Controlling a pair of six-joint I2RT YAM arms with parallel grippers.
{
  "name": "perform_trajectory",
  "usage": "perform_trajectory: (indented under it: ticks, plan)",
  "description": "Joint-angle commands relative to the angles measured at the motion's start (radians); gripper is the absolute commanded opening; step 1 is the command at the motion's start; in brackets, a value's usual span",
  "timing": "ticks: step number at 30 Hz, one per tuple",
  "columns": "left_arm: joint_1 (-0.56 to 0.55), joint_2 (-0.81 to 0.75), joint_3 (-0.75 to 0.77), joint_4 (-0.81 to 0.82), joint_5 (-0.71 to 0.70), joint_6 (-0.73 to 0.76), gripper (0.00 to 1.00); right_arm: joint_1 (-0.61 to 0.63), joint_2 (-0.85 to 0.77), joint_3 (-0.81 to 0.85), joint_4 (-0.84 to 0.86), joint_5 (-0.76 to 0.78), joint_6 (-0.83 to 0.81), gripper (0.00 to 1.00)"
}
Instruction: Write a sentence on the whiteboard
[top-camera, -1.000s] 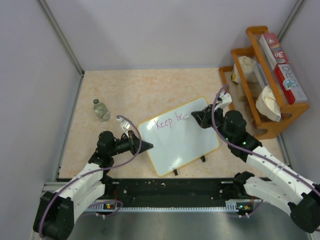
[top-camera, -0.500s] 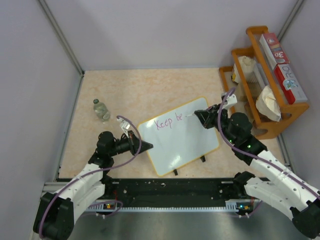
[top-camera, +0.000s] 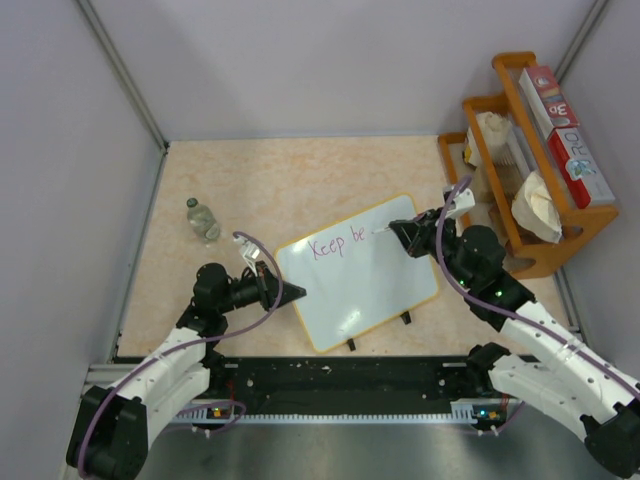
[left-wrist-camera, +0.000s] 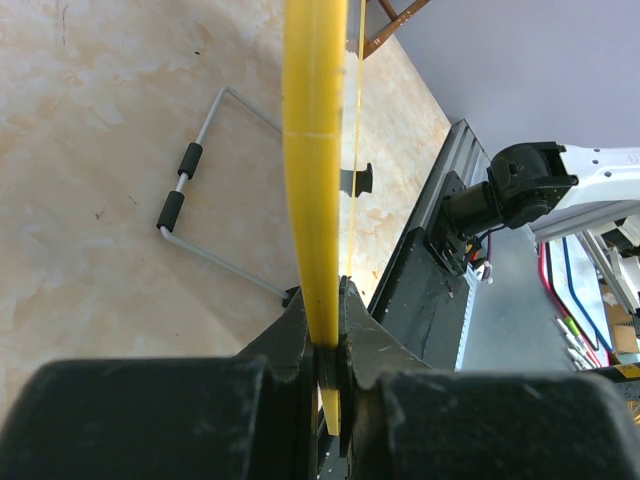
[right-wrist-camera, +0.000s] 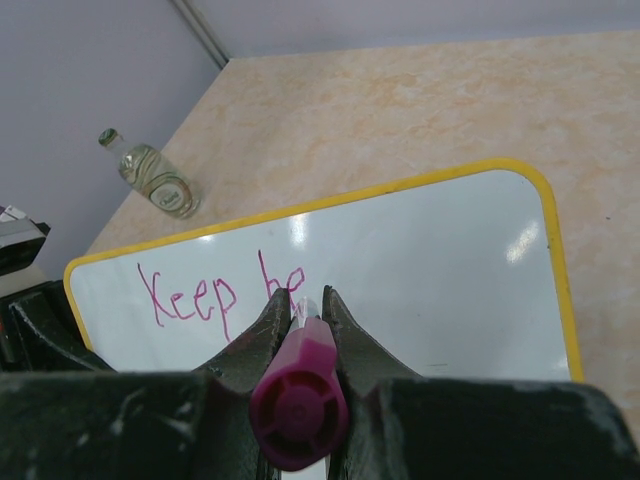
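The whiteboard (top-camera: 365, 285), white with a yellow rim, lies tilted in the middle of the table. On it the sentence (top-camera: 336, 243) reads "Keep be" in purple-pink. My left gripper (top-camera: 296, 292) is shut on the board's left edge; in the left wrist view the yellow rim (left-wrist-camera: 314, 150) runs straight up from between the jaws of the left gripper (left-wrist-camera: 326, 300). My right gripper (top-camera: 396, 231) is shut on a purple marker (right-wrist-camera: 298, 400), whose tip points at the board just right of the sentence (right-wrist-camera: 222, 291). The right gripper (right-wrist-camera: 301, 298) does not hide the tip.
A small glass bottle (top-camera: 203, 220) (right-wrist-camera: 155, 178) stands left of the board. A wooden rack (top-camera: 545, 262) with boxes and cloths fills the right side. Two black clips (top-camera: 351, 344) stick out from the board's near edge. A wire stand (left-wrist-camera: 215, 180) shows under the board.
My right gripper has shifted a little to the right with the marker, off the "e". The left gripper and the board have not moved.
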Motion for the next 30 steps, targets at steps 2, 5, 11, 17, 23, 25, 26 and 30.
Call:
perform_trajectory:
  ticks: [2, 5, 11, 17, 23, 25, 26, 30]
  plan:
    - [-0.01, 0.004, -0.038, -0.083, 0.01, 0.139, 0.0, -0.011, -0.022, 0.034, 0.026, -0.002, -0.029, 0.0]
    - [-0.01, 0.002, -0.04, -0.083, 0.01, 0.139, 0.0, -0.012, -0.022, 0.031, 0.03, 0.0, -0.036, 0.0]
    - [-0.01, -0.006, -0.042, -0.083, 0.009, 0.138, 0.0, -0.011, -0.022, 0.028, 0.043, 0.005, -0.039, 0.0]
    - [-0.01, 0.002, -0.04, -0.083, 0.01, 0.138, 0.0, -0.009, -0.011, 0.034, 0.064, 0.014, -0.041, 0.0]
    - [-0.01, 0.011, -0.038, -0.08, 0.015, 0.139, 0.0, -0.011, 0.018, 0.053, 0.089, 0.029, -0.039, 0.0]
    - [-0.01, 0.008, -0.038, -0.08, 0.013, 0.138, 0.0, -0.009, 0.036, 0.059, 0.098, 0.031, -0.036, 0.0]
    - [-0.01, 0.008, -0.04, -0.08, 0.013, 0.138, 0.0, -0.009, 0.041, 0.06, 0.103, 0.032, -0.035, 0.0]
    - [-0.01, 0.014, -0.038, -0.08, 0.013, 0.139, 0.0, -0.009, 0.061, 0.068, 0.123, 0.031, -0.033, 0.0]
